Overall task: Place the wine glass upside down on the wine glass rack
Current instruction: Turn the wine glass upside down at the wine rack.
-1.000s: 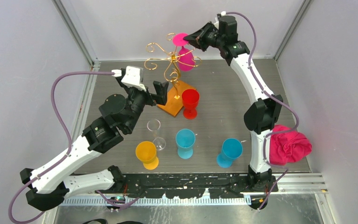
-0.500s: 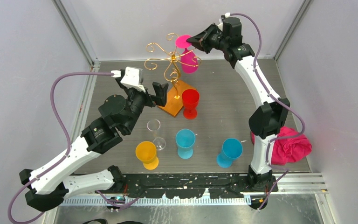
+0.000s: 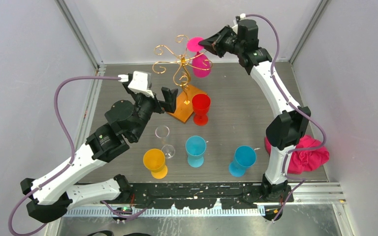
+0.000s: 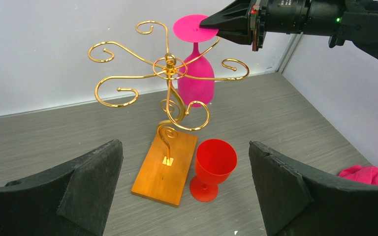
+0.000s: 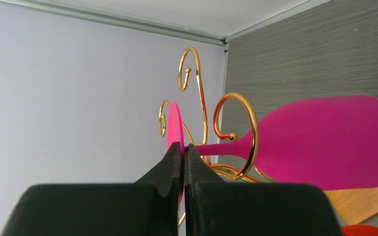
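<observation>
As my right gripper (image 3: 202, 43), pinched shut on the foot of the inverted wine glass (image 3: 202, 65), has drifted slightly outward from the wine glass rack (image 3: 182, 60), I judge the stem threaded into a scroll, nearly hung.

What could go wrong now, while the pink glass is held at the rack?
The right gripper pinches the pink glass only at its foot's edge, so it may slip.
Released before the foot rests on a rack arm, it could fall near the red glass.
The open left gripper does not hold the rack, so a push may tip it.
</observation>
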`<state>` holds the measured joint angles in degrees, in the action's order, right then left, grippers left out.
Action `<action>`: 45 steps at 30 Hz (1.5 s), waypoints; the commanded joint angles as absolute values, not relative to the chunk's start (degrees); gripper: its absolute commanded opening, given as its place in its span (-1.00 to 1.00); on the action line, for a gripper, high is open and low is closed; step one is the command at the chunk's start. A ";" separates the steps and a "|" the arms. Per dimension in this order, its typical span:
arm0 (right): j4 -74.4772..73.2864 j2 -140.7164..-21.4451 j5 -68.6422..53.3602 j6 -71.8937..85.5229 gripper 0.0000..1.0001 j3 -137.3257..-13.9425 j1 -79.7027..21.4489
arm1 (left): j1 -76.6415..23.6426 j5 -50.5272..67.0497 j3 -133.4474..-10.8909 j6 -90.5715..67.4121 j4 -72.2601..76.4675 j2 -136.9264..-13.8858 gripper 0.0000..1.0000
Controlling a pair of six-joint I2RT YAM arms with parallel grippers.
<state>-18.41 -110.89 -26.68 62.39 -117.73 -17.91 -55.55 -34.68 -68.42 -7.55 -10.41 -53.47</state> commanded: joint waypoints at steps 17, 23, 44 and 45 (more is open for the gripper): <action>-13.26 -105.12 -27.07 62.04 -0.99 -113.86 -14.86 | -55.90 -34.98 -68.39 -7.93 -10.00 -53.06 1.00; -12.13 -104.57 -27.59 62.44 -0.98 -112.61 -13.79 | -55.88 -34.98 -68.60 -7.91 -9.90 -53.77 0.99; -12.03 -108.75 -29.18 63.51 -0.99 -116.97 -12.61 | -55.89 -35.64 -69.25 -6.78 -8.60 -55.96 0.99; -12.12 -109.04 -29.18 63.57 -0.99 -117.27 -12.64 | -55.90 -35.68 -69.26 -6.65 -8.55 -55.98 1.00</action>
